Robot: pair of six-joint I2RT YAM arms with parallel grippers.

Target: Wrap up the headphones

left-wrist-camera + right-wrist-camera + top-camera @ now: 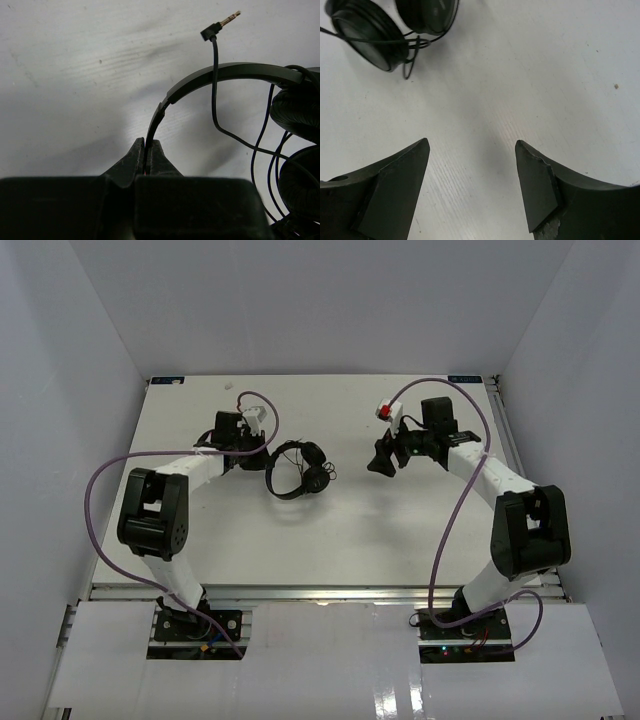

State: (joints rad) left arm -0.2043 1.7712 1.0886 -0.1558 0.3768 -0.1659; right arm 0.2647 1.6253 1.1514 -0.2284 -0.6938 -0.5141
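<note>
The black headphones [297, 470] are held a little above the white table near its middle, with the thin cord looped around the ear cups. My left gripper [257, 454] is shut on the thin headband [210, 77] at its left end. In the left wrist view the cord [216, 107] crosses the headband and ends in a free gold jack plug [220, 25]; the ear cups [299, 110] sit at the right. My right gripper [380, 462] is open and empty, right of the headphones and apart from them. The right wrist view shows the ear cups [367, 35] at top left.
Thick purple cables [455, 510] run along both arms. White walls enclose the table on three sides. A small red and white part [384, 411] sits on the right arm's wrist. The table's front edge [320, 590] runs above the arm bases.
</note>
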